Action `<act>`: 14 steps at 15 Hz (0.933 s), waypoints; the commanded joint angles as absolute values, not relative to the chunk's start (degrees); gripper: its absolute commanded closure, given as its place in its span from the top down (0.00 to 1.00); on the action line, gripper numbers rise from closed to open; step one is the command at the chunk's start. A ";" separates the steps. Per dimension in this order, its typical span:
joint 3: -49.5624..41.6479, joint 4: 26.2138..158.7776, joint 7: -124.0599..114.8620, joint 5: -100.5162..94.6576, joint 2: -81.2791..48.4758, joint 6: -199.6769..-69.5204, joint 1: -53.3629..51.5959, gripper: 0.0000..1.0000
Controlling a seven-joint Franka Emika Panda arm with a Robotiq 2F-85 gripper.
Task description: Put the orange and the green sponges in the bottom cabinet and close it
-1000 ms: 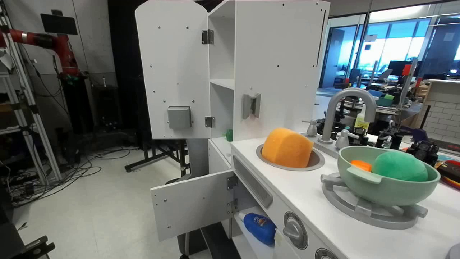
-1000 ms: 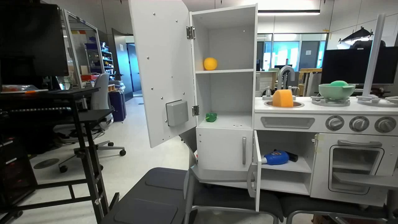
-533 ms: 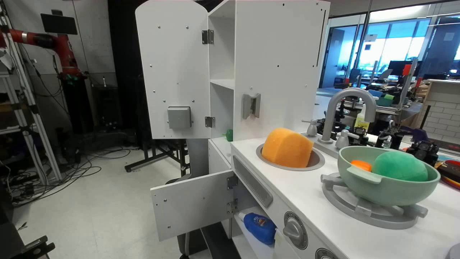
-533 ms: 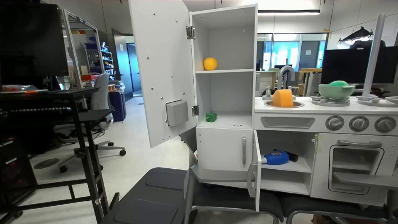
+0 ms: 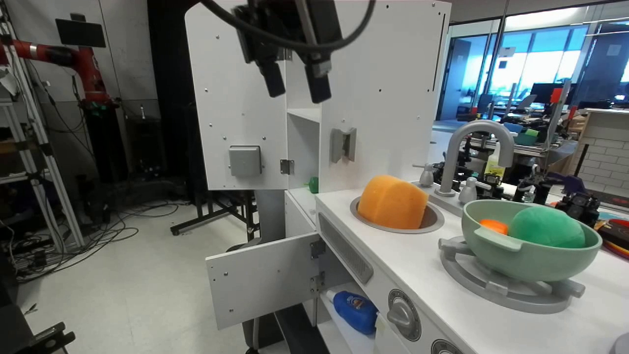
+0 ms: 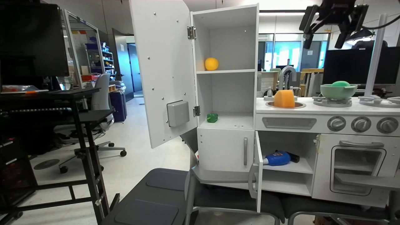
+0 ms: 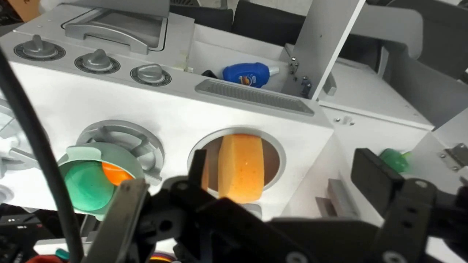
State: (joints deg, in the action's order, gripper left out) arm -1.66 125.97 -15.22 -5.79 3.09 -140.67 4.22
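Jaws spread wide, the gripper (image 6: pixel 324 44) hangs in the air well above the counter (image 5: pixel 417 255). The wrist view looks down onto the sink (image 5: pixel 436 219), where the orange sponge (image 7: pixel 243 168) sits, its upper part standing clear of the rim. A grey faucet (image 5: pixel 447 167) stands just beside the sink. The green sponge (image 5: pixel 548 227) rests in the mint-green bowl (image 5: pixel 521 260), its top rising above the rim; a smaller orange piece (image 5: pixel 494 226) lies just beside it, and whether the two touch is hard to tell. The bowl stands on a grey burner (image 5: pixel 511 295), near the sink. Below the counter the bottom cabinet (image 6: pixel 286 184) has its door (image 5: pixel 268 280) swung open in both exterior views, and a blue bottle (image 6: pixel 278 158) lies on its side on the cabinet's shelf (image 6: pixel 301 167). To the side, the tall cupboard (image 5: pixel 383 59) is also open, with a yellow ball (image 6: pixel 211 64) in its upper compartment and a green pepper-like object (image 6: pixel 212 117) lying in the compartment below
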 commanded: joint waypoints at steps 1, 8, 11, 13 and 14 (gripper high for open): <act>-2.49 111.32 -22.88 -9.14 -10.97 -138.97 4.03 1.00; -6.39 92.11 -25.99 -9.73 -28.23 -132.51 -0.69 1.00; -7.97 89.10 -24.51 -9.45 -30.38 -127.40 -0.88 1.00; -8.74 88.27 -24.83 -9.87 -30.46 -125.50 -1.12 1.00; -8.99 87.78 -24.56 -9.58 -31.13 -125.63 -0.60 1.00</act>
